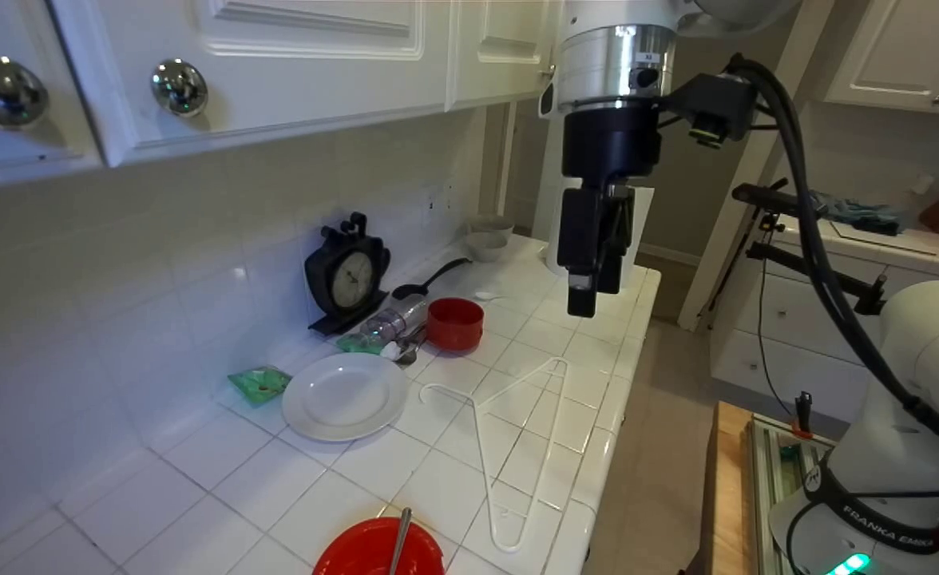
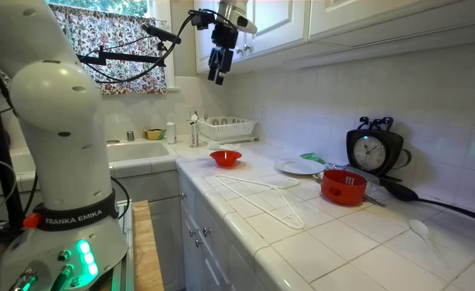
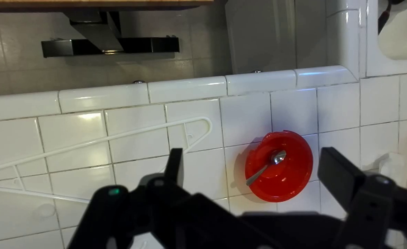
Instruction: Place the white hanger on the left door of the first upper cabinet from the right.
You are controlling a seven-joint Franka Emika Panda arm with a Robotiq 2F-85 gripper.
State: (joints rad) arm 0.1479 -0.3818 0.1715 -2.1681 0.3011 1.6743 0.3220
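Black jaws loom closest in the wrist view, spread apart and gripping nothing, well above the tiled table [image 3: 248,117]. Down there, mostly off to one side of them, the white hanger [image 3: 108,138] lies flat, its hook [image 1: 437,387] just beside the smooth round plate [image 1: 346,397]. It looks like slim plastic: light, springy, probably slippery. I'd pinch a sloping arm near the neck, right down at the glossy tiles, leaving the hook free. Near it, a shiny red bowl [image 3: 288,183] holds a metal spoon [image 3: 278,158].

My arm [image 2: 59,101] is raised, and my gripper [image 3: 252,164] points downward with its two black fingers [image 3: 340,176] set wide apart.
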